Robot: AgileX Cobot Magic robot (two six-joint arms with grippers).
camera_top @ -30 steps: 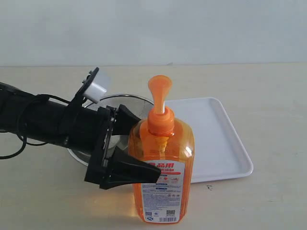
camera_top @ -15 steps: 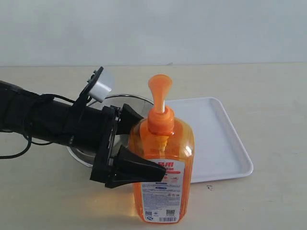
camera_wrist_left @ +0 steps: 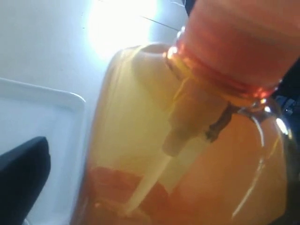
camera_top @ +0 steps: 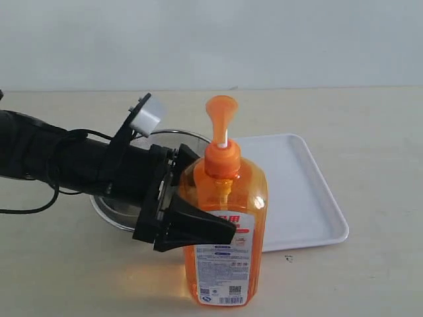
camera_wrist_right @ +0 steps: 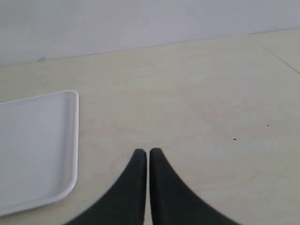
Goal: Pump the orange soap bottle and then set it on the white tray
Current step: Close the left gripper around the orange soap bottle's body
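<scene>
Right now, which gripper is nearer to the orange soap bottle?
Left. The left gripper has its open fingers on either side of the orange soap bottle. The right gripper, fingers shut, hangs over the table beside the white tray, away from the bottle.

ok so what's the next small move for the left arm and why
Probably close the left gripper on the orange soap bottle. Its jaws stand wide open on either side of the bottle's body, and the bottle stands upright on the table, off the white tray, with its pump head up. A firm hold would steady it; the right gripper is shut and off to the side.
</scene>
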